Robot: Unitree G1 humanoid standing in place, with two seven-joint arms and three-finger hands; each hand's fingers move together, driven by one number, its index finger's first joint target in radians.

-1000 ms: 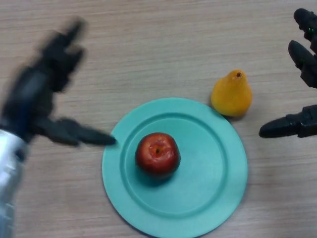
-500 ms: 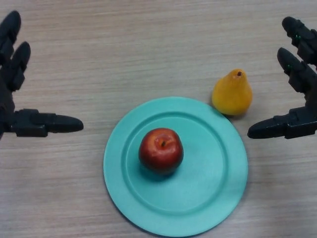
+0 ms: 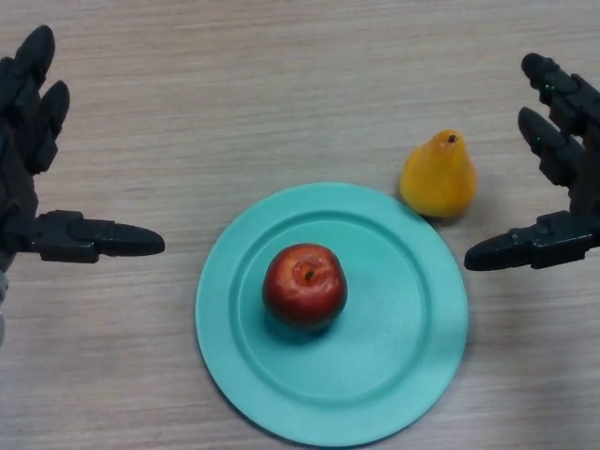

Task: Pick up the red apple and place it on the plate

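The red apple [image 3: 305, 285] sits upright on the teal plate [image 3: 403, 347], a little left of the plate's middle. My left hand [image 3: 28, 169] is at the left edge, open, its thumb pointing right toward the plate and well clear of it. My right hand [image 3: 567, 178] is at the right edge, open and empty, its thumb pointing left just beyond the plate's right rim. Neither hand touches the apple or the plate.
A yellow pear [image 3: 438, 176] stands upright on the wooden table [image 3: 281, 94], touching or nearly touching the plate's upper right rim, between the plate and my right hand.
My left hand has drawn back from the plate's left rim to the left edge and settled there. My right hand has shifted slightly left. The apple stays on the plate.
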